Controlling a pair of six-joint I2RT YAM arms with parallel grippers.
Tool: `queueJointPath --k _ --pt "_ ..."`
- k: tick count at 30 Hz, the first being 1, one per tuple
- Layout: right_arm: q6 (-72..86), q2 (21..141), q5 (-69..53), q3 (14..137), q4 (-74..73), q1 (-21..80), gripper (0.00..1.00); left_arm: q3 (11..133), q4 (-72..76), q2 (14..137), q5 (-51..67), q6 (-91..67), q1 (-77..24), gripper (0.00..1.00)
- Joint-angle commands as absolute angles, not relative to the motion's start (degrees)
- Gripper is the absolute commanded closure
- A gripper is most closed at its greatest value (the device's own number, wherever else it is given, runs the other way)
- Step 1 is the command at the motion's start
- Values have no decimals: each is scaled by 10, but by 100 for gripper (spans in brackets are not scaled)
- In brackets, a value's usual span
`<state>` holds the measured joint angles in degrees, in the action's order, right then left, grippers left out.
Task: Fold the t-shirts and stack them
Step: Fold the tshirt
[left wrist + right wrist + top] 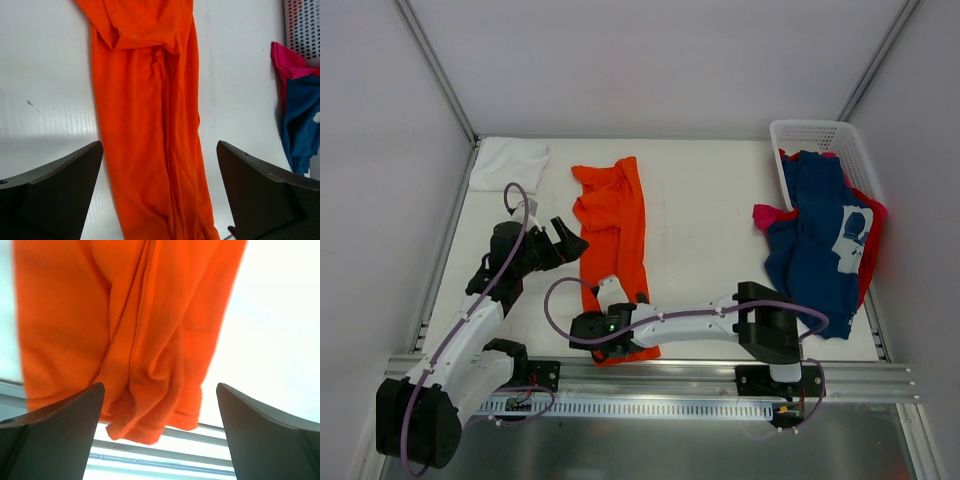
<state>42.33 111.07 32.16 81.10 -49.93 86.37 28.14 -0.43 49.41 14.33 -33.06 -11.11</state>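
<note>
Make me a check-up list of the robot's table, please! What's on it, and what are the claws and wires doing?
Surface: white table, flat and smooth.
Job's things: orange t-shirt lies in a long strip, rumpled at the far end; white t-shirt folded flat in the far left corner; navy t-shirt lies over the pink-red t-shirt, spilling from the basket.
Clutter: white basket, far right corner.
Claws: left claw open above the orange strip; right claw open at its near end; neither holds anything.
Cables: purple cables loop off both arms.
Surroundings: white walls; metal rail along the near edge.
</note>
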Motion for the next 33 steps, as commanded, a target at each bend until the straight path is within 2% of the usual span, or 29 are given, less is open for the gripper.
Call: queueJointPath --k 1,8,12,15,19,21,28,33 --pt "397 1021 389 864 -566 848 0 309 18 479 189 -330 -103 1" --pt "377 933 431 867 -574 831 1 337 9 454 218 -358 -103 1" --pt "372 895 449 820 -582 783 0 323 12 474 241 -405 -119 1" --pt "321 853 407 767 -521 713 1 294 12 490 223 -418 -144 1" --pt "266 786 255 610 -358 634 1 253 4 500 192 -427 -198 1" --pt "265 765 222 572 -302 607 0 222 4 499 179 -438 -228 1" --pt "341 743 106 420 -151 611 1 175 -113 490 97 -479 -359 1" --pt "402 731 156 388 -168 678 1 202 -195 492 84 -502 -472 1"
